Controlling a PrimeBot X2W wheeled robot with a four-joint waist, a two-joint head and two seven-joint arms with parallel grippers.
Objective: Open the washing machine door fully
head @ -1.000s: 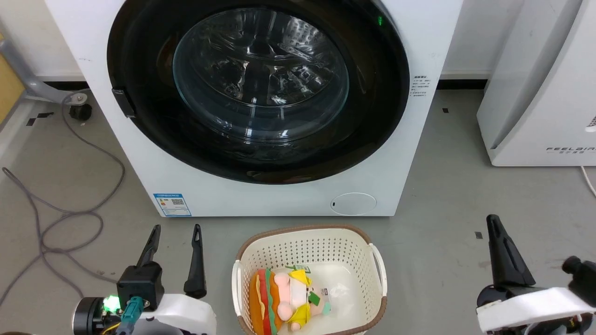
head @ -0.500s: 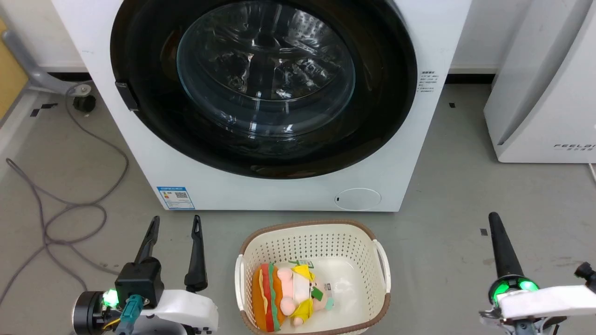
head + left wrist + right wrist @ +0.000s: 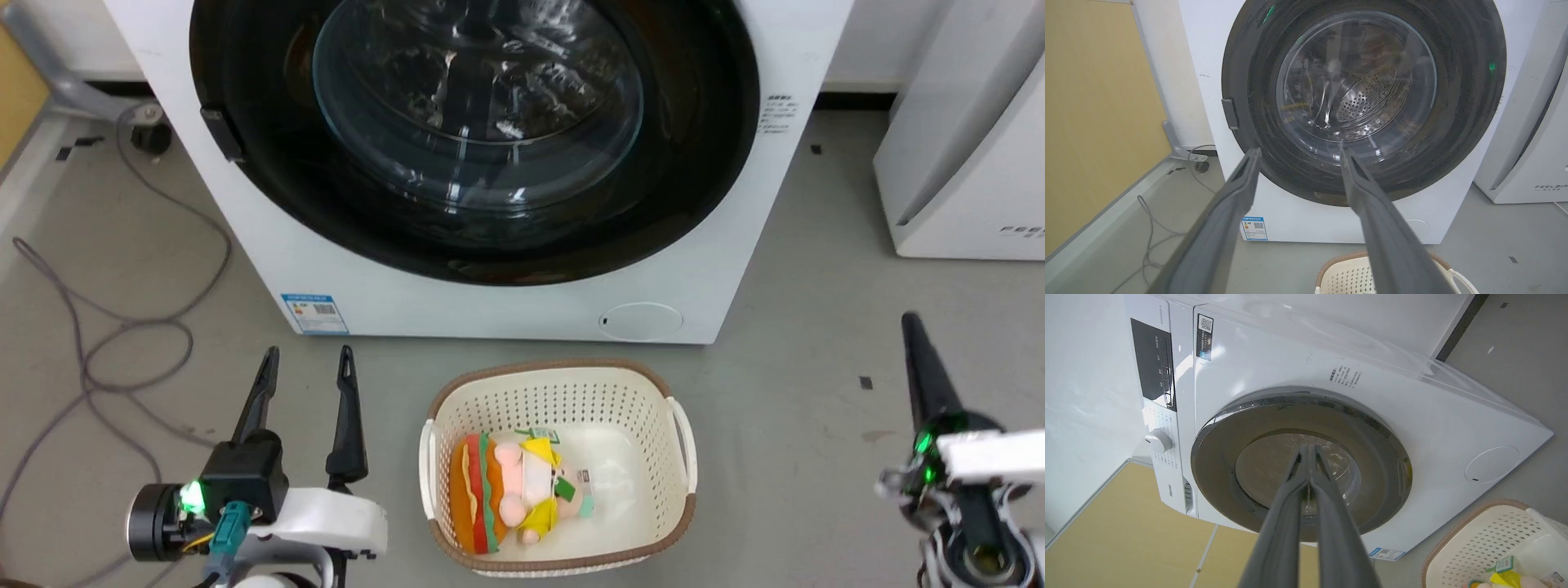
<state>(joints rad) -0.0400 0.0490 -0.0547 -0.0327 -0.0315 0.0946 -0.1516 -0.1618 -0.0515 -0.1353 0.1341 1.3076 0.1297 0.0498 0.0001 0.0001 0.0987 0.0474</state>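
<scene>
Grey floor (image 3: 816,343); washer (image 3: 490,314) at 12 o'clock, door (image 3: 702,163) flush, seemingly latched. Left gripper (image 3: 308,365) at 7, fingers spread wide, empty. Right gripper (image 3: 910,331) at 4, fingers pressed together, empty. Basket (image 3: 563,380) at 6.

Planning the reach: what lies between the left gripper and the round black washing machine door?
Head view: bare grey floor, then the white front panel with its blue label.

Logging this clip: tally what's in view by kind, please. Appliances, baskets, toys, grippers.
Appliances: 2 (big white front-loading washing machine; white FEELBIRD-marked appliance beside it)
Baskets: 1 (cream perforated plastic basket)
Toys: 2 (burger-shaped plush toy and pink doll-like plush toy, lying in the basket)
Grippers: 2 (left gripper, open; right gripper, shut)
Total: 7
</scene>
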